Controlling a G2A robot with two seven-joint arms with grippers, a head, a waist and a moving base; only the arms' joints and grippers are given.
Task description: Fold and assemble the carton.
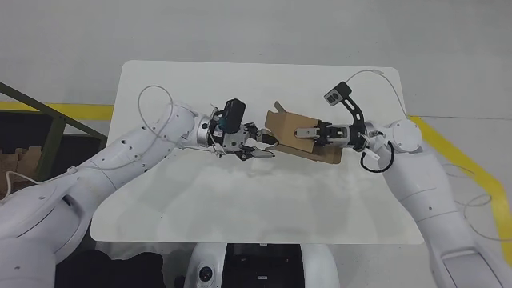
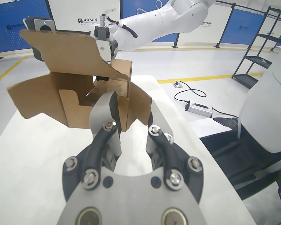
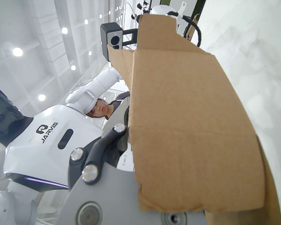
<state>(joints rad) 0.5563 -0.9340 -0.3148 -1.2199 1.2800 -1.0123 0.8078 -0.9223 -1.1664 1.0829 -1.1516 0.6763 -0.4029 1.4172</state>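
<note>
A brown carton (image 1: 298, 134) is held off the white table (image 1: 200, 192), partly folded, with its flaps standing open. My right gripper (image 1: 302, 134) comes in from the right and is shut on one carton wall; in the right wrist view the carton (image 3: 189, 122) covers one finger, and the other finger (image 3: 121, 120) lies along the panel's edge. My left gripper (image 1: 262, 146) is open just left of the carton. In the left wrist view its fingers (image 2: 103, 108) spread on either side of a lower side flap (image 2: 139, 104) of the carton (image 2: 68, 85); I cannot tell whether they touch it.
The table has free room all round the carton, with its front edge (image 1: 256, 242) nearest the robot's body. A black camera on a stalk (image 1: 336, 94) rises from the right wrist. A cable and power brick (image 2: 197, 108) lie on the floor beyond the table.
</note>
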